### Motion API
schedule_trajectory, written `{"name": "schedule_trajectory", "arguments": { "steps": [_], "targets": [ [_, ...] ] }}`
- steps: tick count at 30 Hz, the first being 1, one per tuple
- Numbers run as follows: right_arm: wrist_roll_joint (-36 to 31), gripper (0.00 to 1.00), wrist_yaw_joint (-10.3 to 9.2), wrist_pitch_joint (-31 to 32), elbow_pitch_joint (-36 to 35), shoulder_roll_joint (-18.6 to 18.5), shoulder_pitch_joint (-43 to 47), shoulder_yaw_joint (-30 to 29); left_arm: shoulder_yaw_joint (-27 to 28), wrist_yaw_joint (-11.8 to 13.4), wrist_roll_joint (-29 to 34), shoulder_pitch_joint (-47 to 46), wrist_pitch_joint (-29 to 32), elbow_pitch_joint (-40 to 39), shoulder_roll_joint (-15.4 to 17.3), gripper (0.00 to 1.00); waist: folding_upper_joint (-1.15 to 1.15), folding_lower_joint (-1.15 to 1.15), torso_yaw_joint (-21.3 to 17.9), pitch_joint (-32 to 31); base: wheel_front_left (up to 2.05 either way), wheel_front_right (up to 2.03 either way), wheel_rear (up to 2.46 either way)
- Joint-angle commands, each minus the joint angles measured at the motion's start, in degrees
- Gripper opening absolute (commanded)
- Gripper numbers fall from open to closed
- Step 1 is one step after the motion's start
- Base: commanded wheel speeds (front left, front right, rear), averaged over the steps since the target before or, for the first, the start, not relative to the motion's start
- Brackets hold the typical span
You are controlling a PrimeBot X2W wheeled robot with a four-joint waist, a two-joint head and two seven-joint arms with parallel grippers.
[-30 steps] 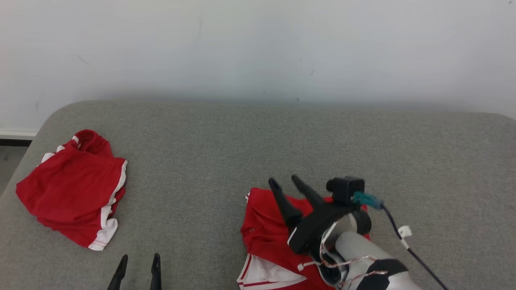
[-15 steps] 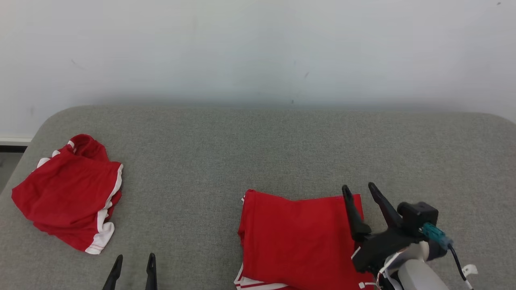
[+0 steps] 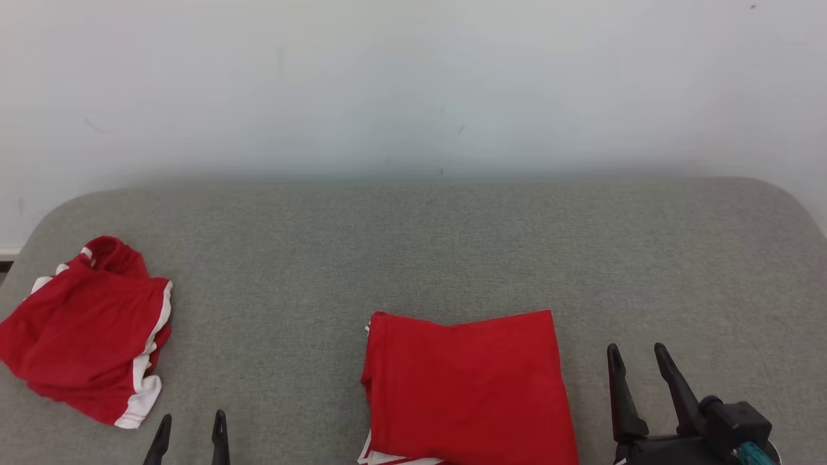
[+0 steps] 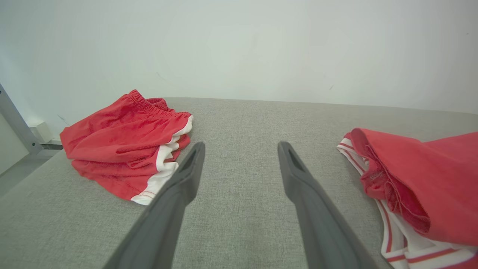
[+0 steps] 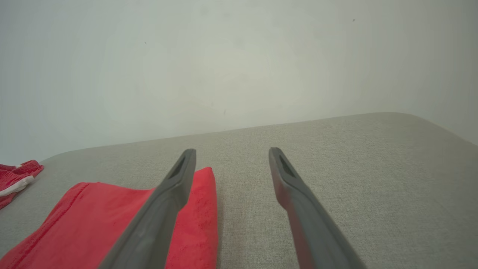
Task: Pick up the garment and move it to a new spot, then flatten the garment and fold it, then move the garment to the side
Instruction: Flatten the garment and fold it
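Note:
A folded red garment (image 3: 468,384) with white trim lies flat at the front middle of the grey padded surface; it also appears as the red garment (image 4: 418,186) at the right of the left wrist view and the red garment (image 5: 112,220) at the lower left of the right wrist view. My right gripper (image 3: 636,361) stands open just right of it, apart from the cloth, with nothing between its fingers (image 5: 175,179). My left gripper (image 3: 190,429) is open near the front left edge, over bare fabric, its fingers (image 4: 186,175) empty.
A second red garment with white trim (image 3: 84,329) lies bunched at the far left, near the surface's rounded edge; it is also seen as the bunched garment (image 4: 127,138). A pale wall runs behind the grey surface (image 3: 452,245). A metal frame leg (image 4: 15,123) stands off the left side.
My right gripper moved away from over the folded garment and drew back to the right and toward the front edge, open and empty. The head camera shifted too. The garment now lies uncovered.

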Motion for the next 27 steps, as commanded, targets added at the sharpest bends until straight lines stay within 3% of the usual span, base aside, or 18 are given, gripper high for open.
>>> {"name": "schedule_trajectory", "arguments": {
  "steps": [1,8,27],
  "targets": [
    [-0.81,1.0,-0.1,-0.25,-1.64,0.65,1.69,-0.46,-0.01,0.19,0.53,0.77,-0.18,-0.31,-0.09,1.0,0.0,0.0,-0.95,-0.36,0.0,0.0,0.0],
    [-2.31,1.0,-0.09,-0.24,-5.64,1.42,6.01,0.08,-0.65,0.32,1.14,1.22,-0.18,-0.61,-0.08,1.0,0.0,0.0,-2.4,-0.75,0.0,0.0,0.0],
    [-1.89,1.0,-0.09,-0.25,-3.89,1.62,6.83,1.87,-1.11,-0.02,3.75,2.18,-0.18,-1.24,-0.08,1.0,0.0,0.0,-2.84,-0.79,0.0,0.0,0.0]
  ]
}}
